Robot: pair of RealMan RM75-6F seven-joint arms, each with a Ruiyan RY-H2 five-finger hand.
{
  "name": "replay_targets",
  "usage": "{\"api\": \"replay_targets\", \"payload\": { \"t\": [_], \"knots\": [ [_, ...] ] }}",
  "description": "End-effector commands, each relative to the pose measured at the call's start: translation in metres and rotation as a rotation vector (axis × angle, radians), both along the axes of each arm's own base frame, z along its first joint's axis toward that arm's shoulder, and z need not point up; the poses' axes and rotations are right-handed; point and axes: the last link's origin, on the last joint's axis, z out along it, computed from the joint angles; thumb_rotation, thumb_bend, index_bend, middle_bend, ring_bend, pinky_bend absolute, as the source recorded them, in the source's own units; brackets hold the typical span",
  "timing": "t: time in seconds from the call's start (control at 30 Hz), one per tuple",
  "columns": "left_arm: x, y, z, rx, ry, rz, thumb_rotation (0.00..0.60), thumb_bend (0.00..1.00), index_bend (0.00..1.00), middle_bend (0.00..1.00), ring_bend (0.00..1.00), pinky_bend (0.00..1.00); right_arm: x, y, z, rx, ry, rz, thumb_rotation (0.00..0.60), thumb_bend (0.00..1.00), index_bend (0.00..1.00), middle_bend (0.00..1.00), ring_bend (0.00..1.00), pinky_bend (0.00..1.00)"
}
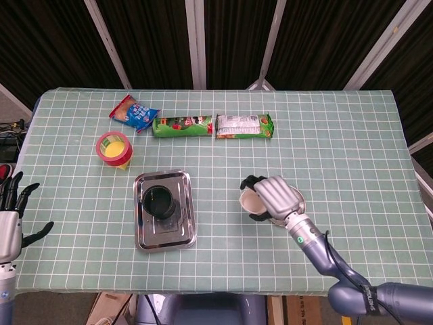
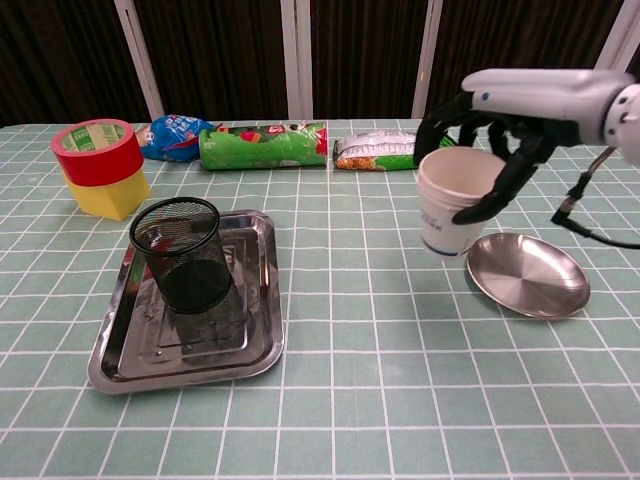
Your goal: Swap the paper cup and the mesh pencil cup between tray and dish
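My right hand [image 2: 500,150] [image 1: 274,196] grips the white paper cup [image 2: 452,200] [image 1: 251,202] by its rim and holds it in the air, tilted, just left of the round steel dish [image 2: 527,273] [image 1: 298,201]. In the head view the hand covers most of the dish. The black mesh pencil cup [image 2: 182,253] [image 1: 159,200] stands upright in the rectangular steel tray [image 2: 130,365] [image 1: 146,237]. Far left, my left hand [image 1: 12,213] hangs off the table edge with its fingers spread, holding nothing.
A red tape roll on a yellow block [image 2: 98,165] sits at the left. A blue snack bag [image 2: 175,135], a green tube [image 2: 262,145] and a green-and-white packet [image 2: 392,148] lie in a row across the back.
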Motion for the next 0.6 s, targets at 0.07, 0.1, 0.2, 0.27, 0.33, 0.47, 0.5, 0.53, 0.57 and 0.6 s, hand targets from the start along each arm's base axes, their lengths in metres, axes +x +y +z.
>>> {"api": "replay_targets", "payload": {
  "t": [0.07, 0.1, 0.2, 0.27, 0.33, 0.47, 0.5, 0.53, 0.57, 0.6],
  "knots": [
    [0.000, 0.000, 0.000, 0.012, 0.005, 0.007, 0.600, 0.07, 0.21, 0.00, 0.00, 0.14, -0.026, -0.006, 0.022, -0.014, 0.010, -0.076, 0.600, 0.22, 0.37, 0.34, 0.51, 0.65],
    [0.000, 0.000, 0.000, 0.014, 0.004, 0.008, 0.600, 0.07, 0.21, 0.00, 0.00, 0.14, -0.033, -0.008, 0.024, -0.012, 0.022, -0.089, 0.600, 0.22, 0.37, 0.34, 0.51, 0.65],
    [0.000, 0.000, 0.000, 0.016, -0.001, 0.008, 0.600, 0.07, 0.21, 0.00, 0.00, 0.14, -0.048, -0.012, 0.028, -0.005, 0.035, -0.118, 0.600, 0.22, 0.37, 0.34, 0.51, 0.65],
    [0.001, -0.001, 0.000, 0.017, 0.002, 0.008, 0.600, 0.07, 0.21, 0.00, 0.00, 0.14, -0.056, -0.013, 0.029, -0.002, 0.036, -0.134, 0.600, 0.22, 0.37, 0.34, 0.51, 0.65],
    [0.001, -0.001, -0.001, 0.018, 0.010, 0.009, 0.600, 0.07, 0.21, 0.00, 0.00, 0.14, -0.066, -0.015, 0.028, 0.004, 0.036, -0.149, 0.600, 0.22, 0.37, 0.34, 0.51, 0.65],
    [0.001, 0.000, -0.003, 0.013, 0.020, 0.011, 0.600, 0.07, 0.21, 0.00, 0.00, 0.14, -0.082, -0.017, 0.025, 0.006, 0.042, -0.172, 0.600, 0.22, 0.37, 0.34, 0.51, 0.65],
    [0.001, 0.000, -0.004, 0.013, 0.023, 0.011, 0.600, 0.07, 0.21, 0.00, 0.00, 0.14, -0.087, -0.018, 0.024, 0.002, 0.042, -0.178, 0.600, 0.22, 0.37, 0.34, 0.51, 0.65],
    [0.001, 0.000, -0.004, 0.013, 0.026, 0.012, 0.600, 0.07, 0.21, 0.00, 0.00, 0.14, -0.090, -0.019, 0.023, 0.000, 0.040, -0.182, 0.600, 0.22, 0.37, 0.34, 0.51, 0.64],
    [0.002, 0.000, -0.005, 0.012, 0.028, 0.011, 0.600, 0.07, 0.21, 0.00, 0.00, 0.14, -0.095, -0.020, 0.023, -0.004, 0.038, -0.189, 0.600, 0.22, 0.37, 0.34, 0.51, 0.63],
    [0.002, 0.000, -0.006, 0.012, 0.029, 0.011, 0.600, 0.07, 0.21, 0.00, 0.00, 0.14, -0.099, -0.020, 0.023, -0.007, 0.037, -0.192, 0.600, 0.22, 0.37, 0.34, 0.50, 0.63]
  ]
}}
